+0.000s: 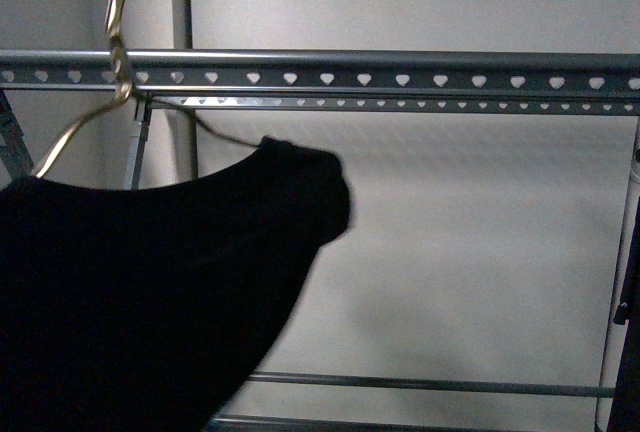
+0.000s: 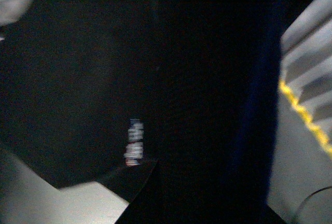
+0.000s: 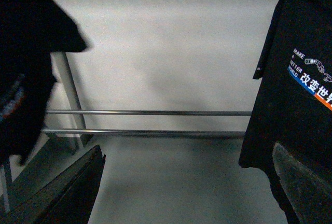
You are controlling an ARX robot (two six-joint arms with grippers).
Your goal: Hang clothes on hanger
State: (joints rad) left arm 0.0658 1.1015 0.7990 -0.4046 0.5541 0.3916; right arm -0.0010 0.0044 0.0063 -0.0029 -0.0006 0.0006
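Observation:
The clothes, a black T-shirt (image 1: 150, 292), hang on a gold wire frame (image 1: 118, 12) at the front view's left, just before the hanger's grey top rail (image 1: 400, 79) with its heart-shaped holes. The wire hook is at rail height; I cannot tell if it rests on it. My left gripper (image 2: 199, 198) is shut on the clothes; its view is filled with black cloth and a small white-and-blue print (image 2: 135, 143). My right gripper (image 3: 187, 193) is open and empty, low before the rack; the clothes (image 3: 26, 68) hang beside it.
Another black T-shirt with a white, blue and orange print (image 3: 295, 79) hangs at the rack's right end. Two thin crossbars (image 3: 150, 113) and a slanted leg (image 3: 67, 94) run low. A pale wall lies behind.

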